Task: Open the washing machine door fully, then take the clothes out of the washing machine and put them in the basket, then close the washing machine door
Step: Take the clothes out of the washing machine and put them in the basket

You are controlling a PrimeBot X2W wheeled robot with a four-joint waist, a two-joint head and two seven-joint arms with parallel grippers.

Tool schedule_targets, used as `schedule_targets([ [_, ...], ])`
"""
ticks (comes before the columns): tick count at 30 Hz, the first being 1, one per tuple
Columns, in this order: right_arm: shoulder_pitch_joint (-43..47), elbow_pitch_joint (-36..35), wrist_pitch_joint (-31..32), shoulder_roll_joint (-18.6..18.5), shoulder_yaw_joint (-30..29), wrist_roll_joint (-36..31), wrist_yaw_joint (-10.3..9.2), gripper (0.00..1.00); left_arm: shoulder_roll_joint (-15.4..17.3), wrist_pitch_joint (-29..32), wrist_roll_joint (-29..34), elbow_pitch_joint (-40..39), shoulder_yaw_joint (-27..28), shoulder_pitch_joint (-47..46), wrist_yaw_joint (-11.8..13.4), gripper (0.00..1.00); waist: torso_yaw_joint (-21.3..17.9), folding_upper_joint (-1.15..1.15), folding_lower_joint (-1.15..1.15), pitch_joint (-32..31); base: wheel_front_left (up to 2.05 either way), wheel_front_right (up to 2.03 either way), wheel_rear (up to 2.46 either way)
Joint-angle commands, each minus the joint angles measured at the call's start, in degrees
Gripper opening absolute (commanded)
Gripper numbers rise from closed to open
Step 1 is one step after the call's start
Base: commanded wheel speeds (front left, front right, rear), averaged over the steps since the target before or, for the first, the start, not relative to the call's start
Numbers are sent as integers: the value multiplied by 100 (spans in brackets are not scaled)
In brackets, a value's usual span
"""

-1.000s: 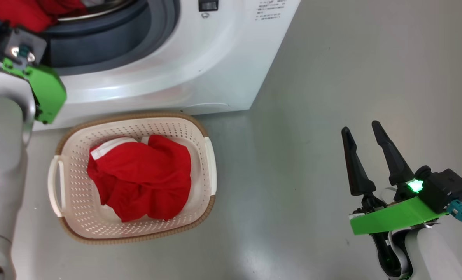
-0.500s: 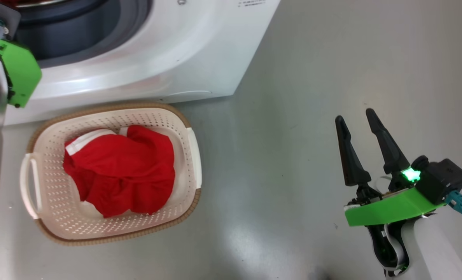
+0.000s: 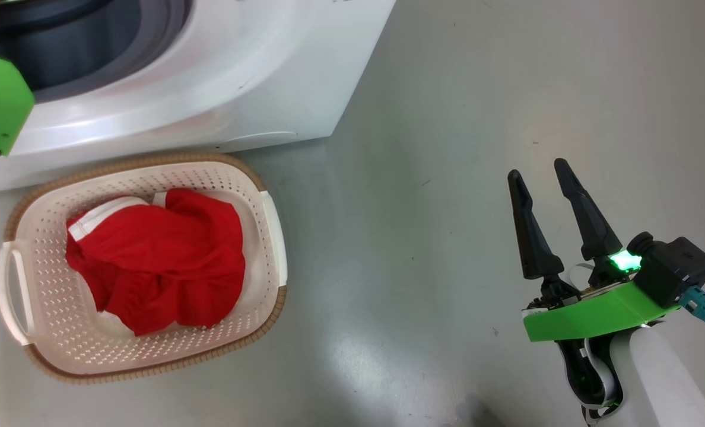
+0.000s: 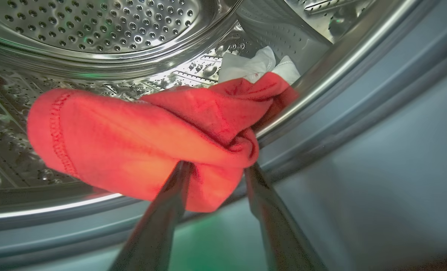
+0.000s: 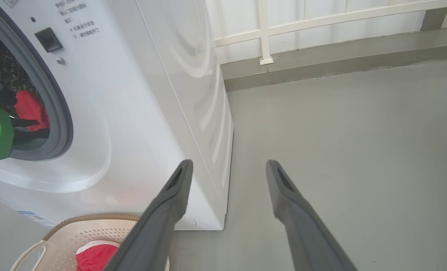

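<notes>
- Bright, even light; soft white glare bands on the washing machine [image 3: 222, 89] front, a pale sheen on the near floor [image 3: 358, 362].
- Left wrist view: the clothes [image 4: 133, 139] close to the lens look soft and blurred; the drum [image 4: 95, 26] glints.
- Right wrist view bows at its edges.

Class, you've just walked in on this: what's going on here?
A robot is unloading a washing machine. Its left gripper reaches into the drum, fingers either side of a red garment; a firm grip isn't clear. A second red garment already lies in the basket. The right gripper hangs open, empty, over the floor.
</notes>
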Motion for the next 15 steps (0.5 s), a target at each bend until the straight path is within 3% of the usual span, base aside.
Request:
schedule_targets([
  [1,2,-144,-36,-34,126,27,35,100,322,-6,-37,-81,52,-142,108,0,-21,0,0,-2,0,0,0],
  [10,31,-119,-36,-34,62,15,35,100,283,-252,-286,-60,123,-62,169,0,37,0,0,-127,0,0,0],
  [15,70,-85,-36,-34,-4,-26,35,100,75,-751,-815,-56,487,129,-1,0,164,0,0,-344,0,0,0],
])
